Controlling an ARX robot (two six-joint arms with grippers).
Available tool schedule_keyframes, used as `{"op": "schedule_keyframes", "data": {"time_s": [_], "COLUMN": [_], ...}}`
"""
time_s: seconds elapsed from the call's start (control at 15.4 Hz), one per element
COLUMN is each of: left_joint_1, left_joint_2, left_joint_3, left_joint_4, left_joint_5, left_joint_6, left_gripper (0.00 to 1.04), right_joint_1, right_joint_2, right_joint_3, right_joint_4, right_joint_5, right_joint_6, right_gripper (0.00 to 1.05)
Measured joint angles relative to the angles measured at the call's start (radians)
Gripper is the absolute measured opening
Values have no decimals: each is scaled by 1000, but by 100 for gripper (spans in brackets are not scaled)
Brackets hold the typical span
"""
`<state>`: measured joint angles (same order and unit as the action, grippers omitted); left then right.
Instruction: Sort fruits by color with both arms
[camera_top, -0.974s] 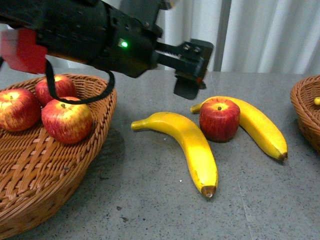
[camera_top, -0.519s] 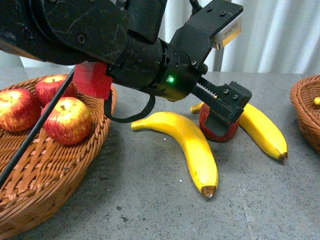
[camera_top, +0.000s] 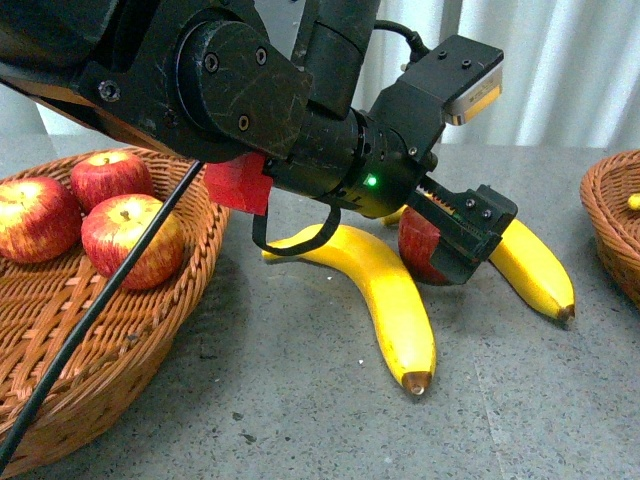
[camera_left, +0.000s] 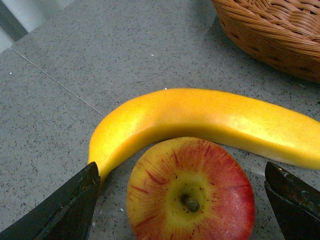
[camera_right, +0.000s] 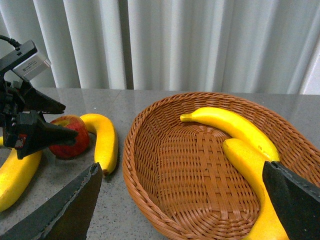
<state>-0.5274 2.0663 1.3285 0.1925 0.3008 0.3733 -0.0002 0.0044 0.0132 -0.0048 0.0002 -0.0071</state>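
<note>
Grey speckled stone, that's the surface (camera_top: 300, 400), running wide and flat, and behind it pale pleated curtains (camera_top: 560, 70) close off the room. Two wicker baskets stand on it: the left basket (camera_top: 70, 350) close in on the robot's left, and the right basket (camera_right: 131, 165) well away on the other side. Apples first, and it's four. Three basket apples (camera_top: 130, 240) sit bunched in the left basket, red streaked with yellow. The lone apple (camera_left: 190, 195) stands stem-up out on the open surface. Bananas, four again. The near banana (camera_top: 390, 300) curves toward the camera with its brown tip forward, and the far banana (camera_top: 530, 265) lies just behind the lone apple, which is tucked right against its inner curve. Two basket bananas (camera_right: 235, 127) lie in the right basket. The bulky black left arm (camera_top: 250, 110), green light (camera_top: 371, 181) glowing, reaches across over the near banana. Its left gripper (camera_top: 450, 245) is spread apart, one jaw on either side of the lone apple, with a sliver of surface showing at each side. The right gripper (camera_right: 182, 200) is splayed wide at the near rim of the right basket, grasping nothing.
</note>
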Motion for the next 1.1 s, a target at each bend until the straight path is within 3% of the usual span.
{"op": "schedule_keyframes", "data": {"time_s": [0.26, 0.39, 0.52, 1.1], "left_joint_1": [6, 3, -1, -13], "left_joint_2": [31, 39, 42, -32], "left_joint_3": [21, 39, 46, 46], "left_joint_4": [-1, -2, -4, 3], "left_joint_5": [16, 22, 17, -22], "left_joint_6": [-7, -14, -22, -33], "left_gripper": [98, 74, 60, 54], "right_joint_1": [0, 0, 0, 0], "right_joint_2": [0, 0, 0, 0], "right_joint_3": [0, 0, 0, 0], "right_joint_4": [0, 0, 0, 0], "right_joint_5": [0, 0, 0, 0], "right_joint_6": [0, 0, 0, 0], "right_gripper": [98, 98, 98, 98]}}
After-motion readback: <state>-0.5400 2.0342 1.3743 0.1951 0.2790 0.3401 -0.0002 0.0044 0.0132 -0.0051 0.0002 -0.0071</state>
